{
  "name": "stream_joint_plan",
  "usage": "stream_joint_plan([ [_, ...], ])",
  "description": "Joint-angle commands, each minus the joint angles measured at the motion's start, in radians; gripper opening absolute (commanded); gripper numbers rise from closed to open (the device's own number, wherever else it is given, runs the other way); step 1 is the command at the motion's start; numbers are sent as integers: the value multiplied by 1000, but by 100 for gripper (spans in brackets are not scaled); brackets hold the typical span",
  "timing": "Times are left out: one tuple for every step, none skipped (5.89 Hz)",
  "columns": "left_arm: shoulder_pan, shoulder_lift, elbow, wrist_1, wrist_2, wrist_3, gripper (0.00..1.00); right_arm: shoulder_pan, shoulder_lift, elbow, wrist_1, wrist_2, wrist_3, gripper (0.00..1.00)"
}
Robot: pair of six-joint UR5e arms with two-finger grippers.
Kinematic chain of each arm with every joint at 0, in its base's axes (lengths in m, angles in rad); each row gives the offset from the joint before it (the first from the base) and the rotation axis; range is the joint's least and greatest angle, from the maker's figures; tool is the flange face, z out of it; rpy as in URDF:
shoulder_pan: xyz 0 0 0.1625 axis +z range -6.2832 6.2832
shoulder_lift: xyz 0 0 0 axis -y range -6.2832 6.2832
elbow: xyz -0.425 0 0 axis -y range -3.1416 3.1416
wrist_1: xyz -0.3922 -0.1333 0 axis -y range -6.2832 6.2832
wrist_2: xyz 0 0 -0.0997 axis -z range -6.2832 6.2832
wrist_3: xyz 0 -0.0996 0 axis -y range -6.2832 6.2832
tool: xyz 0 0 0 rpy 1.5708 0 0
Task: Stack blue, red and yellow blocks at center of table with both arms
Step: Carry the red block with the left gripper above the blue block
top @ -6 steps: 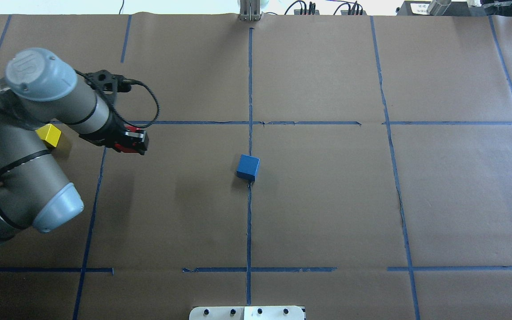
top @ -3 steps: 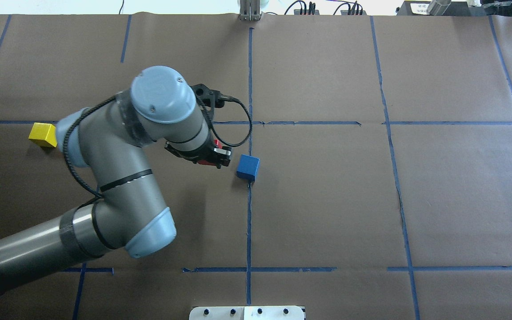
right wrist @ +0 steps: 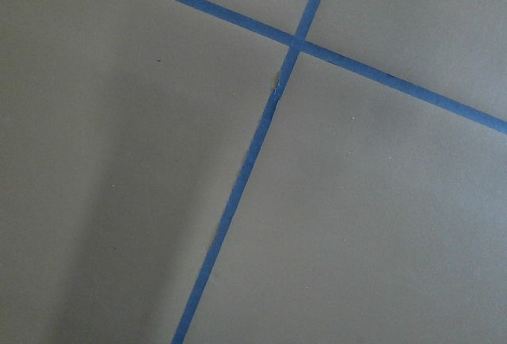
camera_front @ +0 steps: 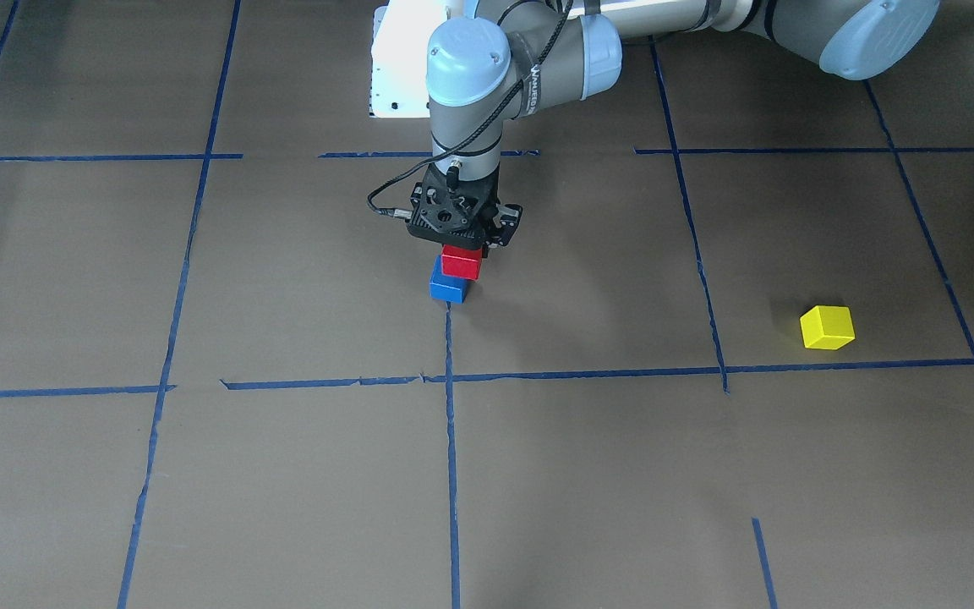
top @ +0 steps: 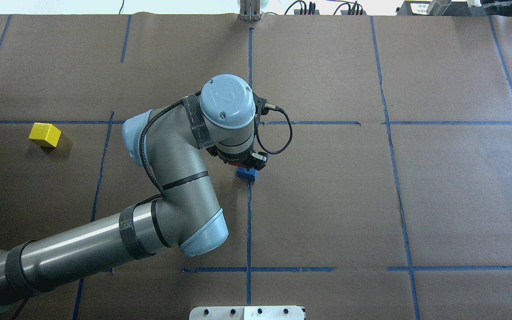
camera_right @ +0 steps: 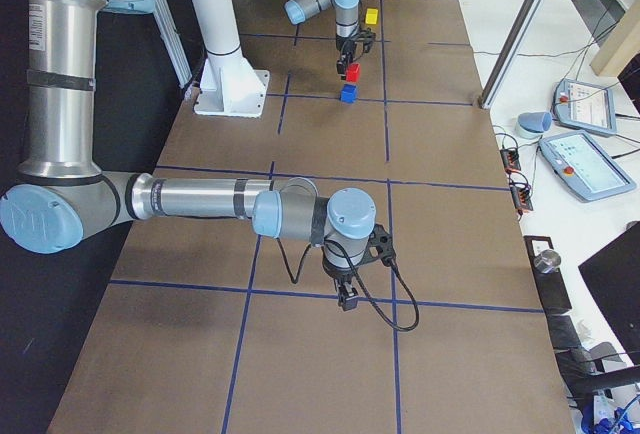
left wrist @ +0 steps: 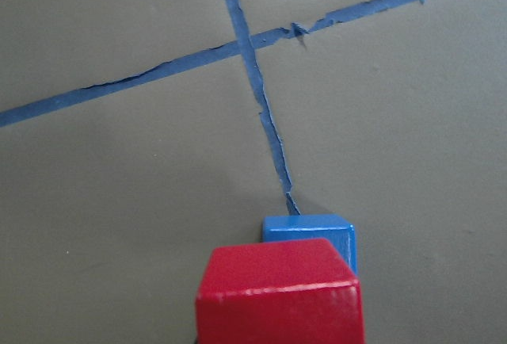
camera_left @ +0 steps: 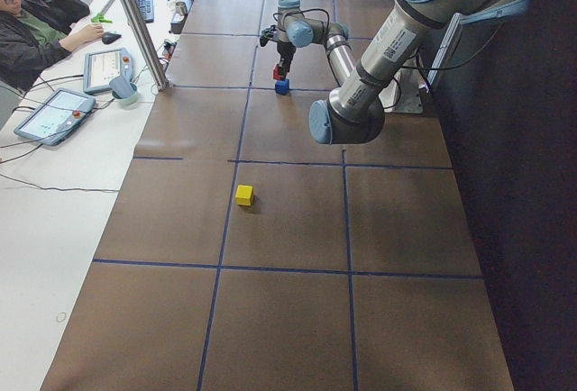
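Observation:
My left gripper [camera_front: 462, 247] is shut on the red block [camera_front: 462, 262] and holds it right over the blue block [camera_front: 450, 289] at the table's centre, slightly offset. I cannot tell whether the two blocks touch. The left wrist view shows the red block [left wrist: 279, 292] with the blue block [left wrist: 313, 233] just under and beyond it. In the overhead view the wrist hides most of the blue block [top: 246, 174]. The yellow block [top: 45, 134] lies alone far on the robot's left. My right gripper [camera_right: 345, 300] hangs over bare table far from the blocks; I cannot tell if it is open or shut.
Blue tape lines [top: 249, 222] divide the brown table cover into a grid. The white robot base plate [camera_front: 394, 68] is at the robot's edge. An operator [camera_left: 36, 26] and tablets sit at a side desk beyond the far edge.
My left arm has swung from the table's left side, near the yellow block, to the centre, carrying the red block until it is over the blue block.

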Motion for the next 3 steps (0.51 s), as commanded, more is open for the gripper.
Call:
stream_joint_plan([
  [39,-5,22,0,-2,11,5,0,-1,-2,1,0,0,100],
  [41,-4,24,-6,-2,11,5,0,0,-2,-1,0,0,100],
  [42,-7,33,-10,-3,10,5,0,0,-5,-1,2,0,100],
])
